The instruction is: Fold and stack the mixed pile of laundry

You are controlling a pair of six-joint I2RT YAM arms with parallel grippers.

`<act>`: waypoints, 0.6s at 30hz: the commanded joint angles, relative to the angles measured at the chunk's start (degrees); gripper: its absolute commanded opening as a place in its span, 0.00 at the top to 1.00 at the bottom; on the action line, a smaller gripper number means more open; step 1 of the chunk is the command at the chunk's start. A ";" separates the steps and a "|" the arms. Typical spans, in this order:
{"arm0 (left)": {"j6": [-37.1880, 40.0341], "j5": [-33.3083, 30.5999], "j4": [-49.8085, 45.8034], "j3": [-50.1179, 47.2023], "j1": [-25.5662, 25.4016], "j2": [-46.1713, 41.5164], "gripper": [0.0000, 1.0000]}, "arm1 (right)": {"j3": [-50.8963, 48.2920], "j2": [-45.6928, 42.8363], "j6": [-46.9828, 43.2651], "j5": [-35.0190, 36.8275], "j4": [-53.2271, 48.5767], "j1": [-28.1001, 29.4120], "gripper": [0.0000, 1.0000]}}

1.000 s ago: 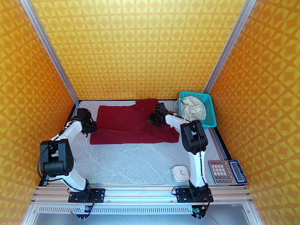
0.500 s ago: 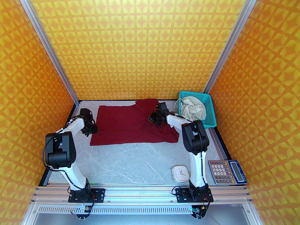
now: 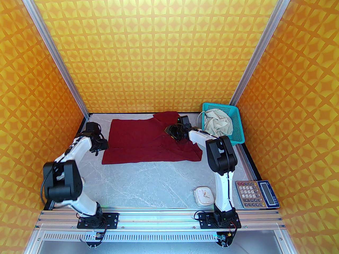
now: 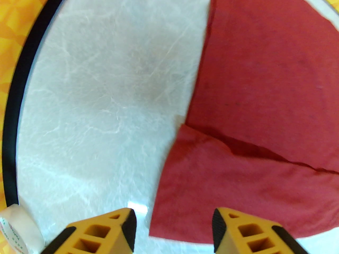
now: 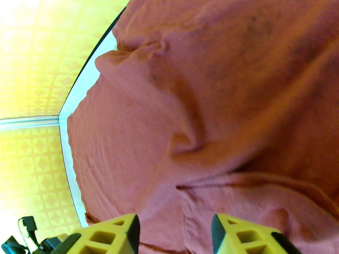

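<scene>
The dark maroon-red shirt (image 3: 148, 141) lies spread on the far half of the table, partly folded, with a wrinkled right side. Cream-beige shorts (image 3: 217, 124) sit crumpled inside the teal basket. My left gripper (image 3: 102, 145) hovers at the shirt's left edge; in the left wrist view it (image 4: 173, 223) is open above the shirt's (image 4: 259, 89) near-left corner, nothing between the fingers. My right gripper (image 3: 170, 131) is over the shirt's upper right part; in the right wrist view it (image 5: 174, 227) is open above wrinkled red cloth (image 5: 212, 89).
The teal mesh basket (image 3: 237, 134) stands at the far right. A small white clock (image 3: 203, 195) and a calculator (image 3: 256, 194) lie near the right arm's base. A roll of clear tape (image 4: 18, 229) lies by the table's left edge. Bare marble spans the table's near half.
The left arm's elbow swung toward the front and left, and its gripper shifted slightly along the shirt's left edge. The right gripper crept farther back and left over the shirt.
</scene>
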 commanded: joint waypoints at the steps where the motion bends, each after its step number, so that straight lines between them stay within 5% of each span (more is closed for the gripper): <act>1: -1.61 4.39 1.83 -3.86 -3.57 -1.93 0.53 | -3.18 -8.08 -4.55 2.11 -4.32 -0.48 0.48; 12: -5.21 8.01 8.46 -10.15 -4.04 1.94 0.62 | -31.51 -33.55 -18.07 13.76 -18.44 -7.68 0.43; 18: -6.50 8.00 11.45 -11.17 -1.47 5.32 0.63 | -36.29 -34.94 -21.03 17.59 -19.26 -10.22 0.41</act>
